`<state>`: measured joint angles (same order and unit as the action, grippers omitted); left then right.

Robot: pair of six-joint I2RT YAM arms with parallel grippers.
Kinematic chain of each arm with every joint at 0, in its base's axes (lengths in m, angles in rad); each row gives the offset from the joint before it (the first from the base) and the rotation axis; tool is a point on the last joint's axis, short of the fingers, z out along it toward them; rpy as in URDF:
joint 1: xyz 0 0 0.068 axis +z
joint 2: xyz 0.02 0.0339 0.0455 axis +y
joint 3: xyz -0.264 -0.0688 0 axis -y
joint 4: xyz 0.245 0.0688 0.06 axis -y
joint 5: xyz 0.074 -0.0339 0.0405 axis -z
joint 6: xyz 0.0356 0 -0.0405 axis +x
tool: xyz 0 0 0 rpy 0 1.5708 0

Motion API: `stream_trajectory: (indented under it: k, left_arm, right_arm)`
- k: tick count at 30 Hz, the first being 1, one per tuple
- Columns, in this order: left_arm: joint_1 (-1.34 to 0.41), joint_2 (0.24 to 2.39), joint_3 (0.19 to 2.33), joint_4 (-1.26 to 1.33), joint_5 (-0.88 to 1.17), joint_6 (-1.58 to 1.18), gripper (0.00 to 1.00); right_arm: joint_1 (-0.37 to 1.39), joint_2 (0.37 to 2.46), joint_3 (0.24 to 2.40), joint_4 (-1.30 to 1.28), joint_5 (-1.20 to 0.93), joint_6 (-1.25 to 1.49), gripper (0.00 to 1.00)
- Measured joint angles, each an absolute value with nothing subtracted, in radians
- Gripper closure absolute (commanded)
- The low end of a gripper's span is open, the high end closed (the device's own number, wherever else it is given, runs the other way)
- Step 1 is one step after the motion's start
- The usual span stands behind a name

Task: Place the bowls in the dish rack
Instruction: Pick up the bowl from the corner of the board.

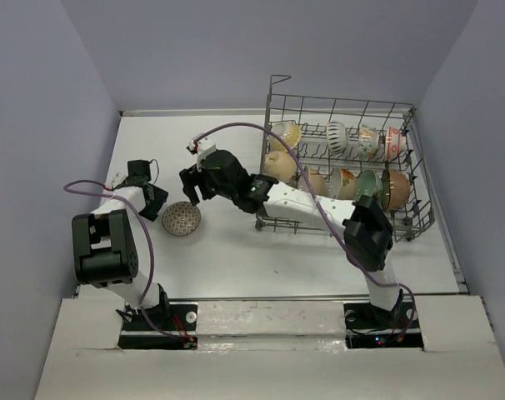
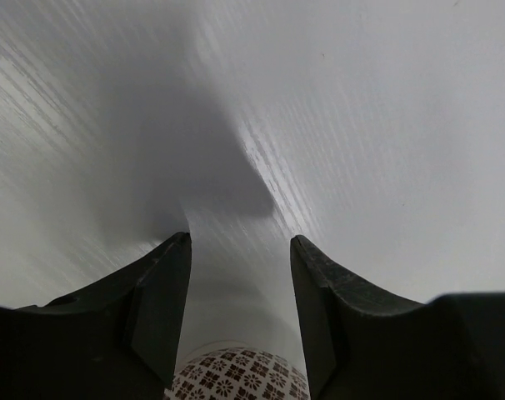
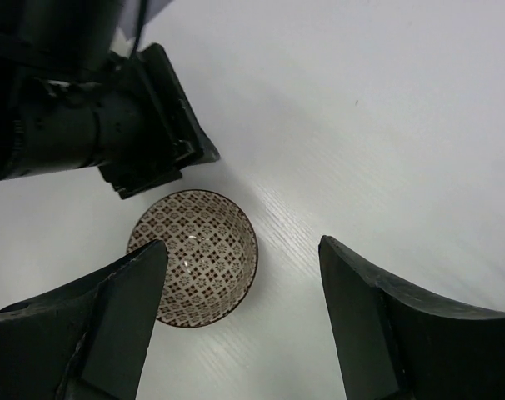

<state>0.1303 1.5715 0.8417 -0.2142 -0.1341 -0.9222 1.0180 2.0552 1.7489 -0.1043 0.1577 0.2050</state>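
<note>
Nearly done, by the look of it. The dish rack [image 1: 340, 112] sits at about 2 o'clock on the table [image 1: 236, 250]. It already carries two rows of bowls [image 1: 369, 183] standing on edge among the tines (eight or nine, though they overlap too much for a firm count).

One patterned bowl [image 3: 198, 250] is left out, at roughly 9 o'clock on the table and well apart from the rack. It appears to rest mouth up.

The right gripper [image 3: 242, 246] hangs over the bowl with its jaws spread wide and nothing between them. In its own view the bowl lies toward 7 o'clock, partly under one finger, and I'd say it is not yet touched.

The left gripper [image 2: 239, 242] is also parted and empty. It sits just beside the bowl at about 10 o'clock of it, and the bowl's rim peeks in at 6 o'clock of that wrist view.

What remains, I'd judge, is to take this last bowl and set it into a free slot in the rack.
</note>
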Motion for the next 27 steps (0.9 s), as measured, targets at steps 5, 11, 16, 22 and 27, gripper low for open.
stream_trajectory:
  k: [5, 11, 16, 22, 27]
  left_arm:
    - [0.126, 1.555, 0.899, -0.278, -0.136, -0.913, 0.39]
    - [0.174, 1.494, 1.036, -0.343, -0.133, -0.888, 0.38]
    - [0.233, 1.435, 1.130, -0.384, -0.146, -0.857, 0.37]
    - [0.280, 1.320, 1.179, -0.417, -0.204, -0.819, 0.37]
    - [0.293, 1.233, 1.200, -0.424, -0.241, -0.794, 0.37]
  right_arm:
    - [1.082, 1.993, 1.755, -0.105, 0.157, 0.144, 0.25]
    - [1.184, 2.035, 1.770, -0.132, 0.146, 0.066, 0.28]
    - [1.224, 2.092, 1.781, -0.139, 0.147, 0.025, 0.28]
    - [1.227, 2.156, 1.795, -0.150, 0.151, -0.004, 0.30]
    - [1.232, 2.223, 1.834, -0.152, 0.159, -0.009, 0.31]
